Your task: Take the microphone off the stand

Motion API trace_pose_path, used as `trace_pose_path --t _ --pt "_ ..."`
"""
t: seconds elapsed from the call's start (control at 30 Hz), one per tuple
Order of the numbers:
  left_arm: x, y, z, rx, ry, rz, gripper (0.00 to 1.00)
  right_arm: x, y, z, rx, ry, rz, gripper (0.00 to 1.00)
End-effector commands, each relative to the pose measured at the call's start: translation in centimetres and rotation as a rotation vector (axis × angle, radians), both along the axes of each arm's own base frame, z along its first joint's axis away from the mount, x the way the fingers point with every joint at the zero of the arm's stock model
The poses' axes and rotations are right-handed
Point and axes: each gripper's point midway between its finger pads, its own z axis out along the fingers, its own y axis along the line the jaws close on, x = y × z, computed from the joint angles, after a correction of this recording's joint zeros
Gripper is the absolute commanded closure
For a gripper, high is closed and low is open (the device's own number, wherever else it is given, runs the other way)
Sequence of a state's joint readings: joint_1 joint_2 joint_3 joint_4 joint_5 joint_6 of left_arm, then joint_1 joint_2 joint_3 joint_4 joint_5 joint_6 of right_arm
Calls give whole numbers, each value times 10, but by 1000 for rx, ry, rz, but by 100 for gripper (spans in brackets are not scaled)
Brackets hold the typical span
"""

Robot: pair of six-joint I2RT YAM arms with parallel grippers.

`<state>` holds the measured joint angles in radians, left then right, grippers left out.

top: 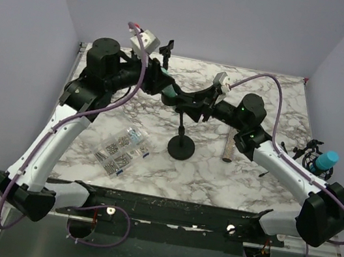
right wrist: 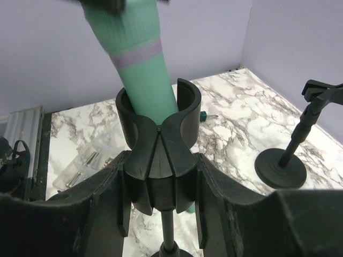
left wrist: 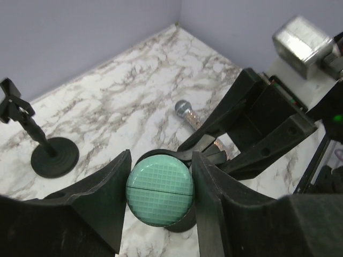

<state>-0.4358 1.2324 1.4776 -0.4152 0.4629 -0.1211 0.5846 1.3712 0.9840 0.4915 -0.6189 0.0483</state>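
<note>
The green microphone (top: 171,93) sits tilted in the clip of a black stand (top: 181,147) at the table's middle. My left gripper (top: 164,89) is shut on the microphone's round mesh head (left wrist: 159,191), a finger on each side. In the right wrist view the green body (right wrist: 140,61) runs down into the black clip (right wrist: 158,142). My right gripper (right wrist: 159,184) is shut on that clip, its fingers (right wrist: 220,187) pressed to both sides, with the stand's pole (right wrist: 168,230) below. In the top view the right gripper (top: 200,104) is just right of the left one.
A clear box of screws (top: 122,148) lies left of the stand's base. A glittery microphone (top: 228,148) lies on the table to the right. A second empty stand (top: 166,52) stands at the back. A blue-headed microphone (top: 327,161) sits at the right table edge.
</note>
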Motion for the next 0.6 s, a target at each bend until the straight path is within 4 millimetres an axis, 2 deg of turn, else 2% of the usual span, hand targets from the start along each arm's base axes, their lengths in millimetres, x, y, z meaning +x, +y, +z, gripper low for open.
trace_pose_path --t 0.0,0.2,0.33,0.47,0.57 --pt "-25 20 64 -167 -135 -3 100 10 -8 -25 -62 -4 -55 99" --pt "-49 45 116 -235 -270 69 100 13 -8 -35 -61 21 -73 99" --pt "-62 75 147 -249 -349 207 100 15 -11 -39 -62 26 -94 99" --pt "-73 101 161 -273 -384 328 100 19 -17 -38 -33 36 -153 100" --pt "-78 119 163 -296 -401 416 100 24 -23 -31 -2 27 -199 99"
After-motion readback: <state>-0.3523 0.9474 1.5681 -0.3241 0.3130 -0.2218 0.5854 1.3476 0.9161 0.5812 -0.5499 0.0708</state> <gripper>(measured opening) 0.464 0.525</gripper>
